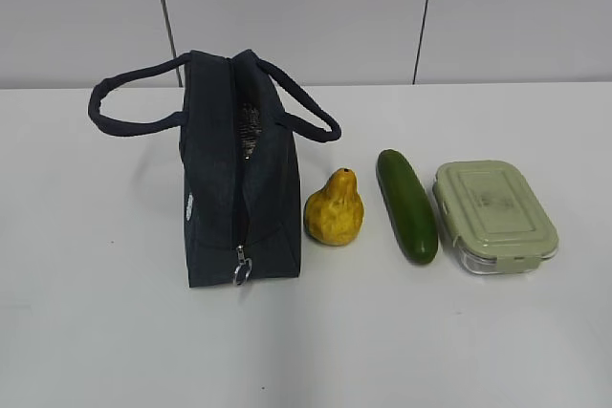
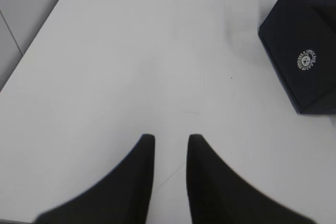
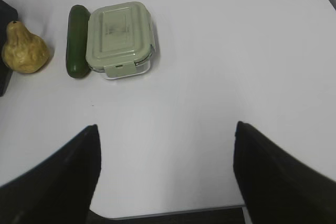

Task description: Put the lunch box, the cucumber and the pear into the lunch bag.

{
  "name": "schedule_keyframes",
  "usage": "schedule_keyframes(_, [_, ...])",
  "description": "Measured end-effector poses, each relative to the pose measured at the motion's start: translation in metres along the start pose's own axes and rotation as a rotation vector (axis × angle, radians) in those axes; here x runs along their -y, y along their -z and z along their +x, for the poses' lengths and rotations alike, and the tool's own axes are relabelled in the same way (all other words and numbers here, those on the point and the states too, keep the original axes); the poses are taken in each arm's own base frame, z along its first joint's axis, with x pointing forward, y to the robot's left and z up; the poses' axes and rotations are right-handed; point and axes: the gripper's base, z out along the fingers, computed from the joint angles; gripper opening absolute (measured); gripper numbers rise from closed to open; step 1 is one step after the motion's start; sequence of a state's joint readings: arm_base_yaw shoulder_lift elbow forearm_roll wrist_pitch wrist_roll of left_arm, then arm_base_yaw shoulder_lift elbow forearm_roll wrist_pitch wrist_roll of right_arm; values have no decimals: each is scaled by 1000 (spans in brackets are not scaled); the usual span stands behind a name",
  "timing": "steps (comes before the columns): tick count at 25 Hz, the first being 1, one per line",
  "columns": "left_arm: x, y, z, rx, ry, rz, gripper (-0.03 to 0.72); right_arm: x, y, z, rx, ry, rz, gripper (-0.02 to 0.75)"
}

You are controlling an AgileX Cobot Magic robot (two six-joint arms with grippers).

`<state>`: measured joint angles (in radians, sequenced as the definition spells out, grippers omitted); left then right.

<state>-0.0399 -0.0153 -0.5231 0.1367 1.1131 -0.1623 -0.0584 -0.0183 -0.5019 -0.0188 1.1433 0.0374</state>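
Nothing is packed yet: the right gripper [image 3: 165,145], wide apart and empty, has the box [image 3: 119,39], cucumber [image 3: 77,40] and pear [image 3: 23,51] ahead to its left, while the left gripper [image 2: 171,148], nearly together, must first open the bag [image 2: 304,61].

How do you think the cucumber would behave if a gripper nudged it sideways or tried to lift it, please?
The cucumber lies on its rounded side on the flat table, so a sideways nudge would probably roll it toward the pear or lunch box. Its smooth, glossy skin may slip in a loose grip. It looks thick and straight, so likely stiff.
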Motion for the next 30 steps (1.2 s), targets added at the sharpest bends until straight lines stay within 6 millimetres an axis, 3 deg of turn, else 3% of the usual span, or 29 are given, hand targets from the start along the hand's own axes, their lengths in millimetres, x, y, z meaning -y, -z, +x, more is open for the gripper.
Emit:
schedule_keyframes(23, [-1, 0, 0, 2, -6, -11, 174, 0, 0, 0, 0, 0, 0, 582])
schedule_keyframes(27, [1, -4, -6, -36, -6, -5, 235, 0, 0, 0, 0, 0, 0, 582])
schedule_keyframes(30, [5, -9, -23, -87, -1, 10, 300, 0, 0, 0, 0, 0, 0, 582])
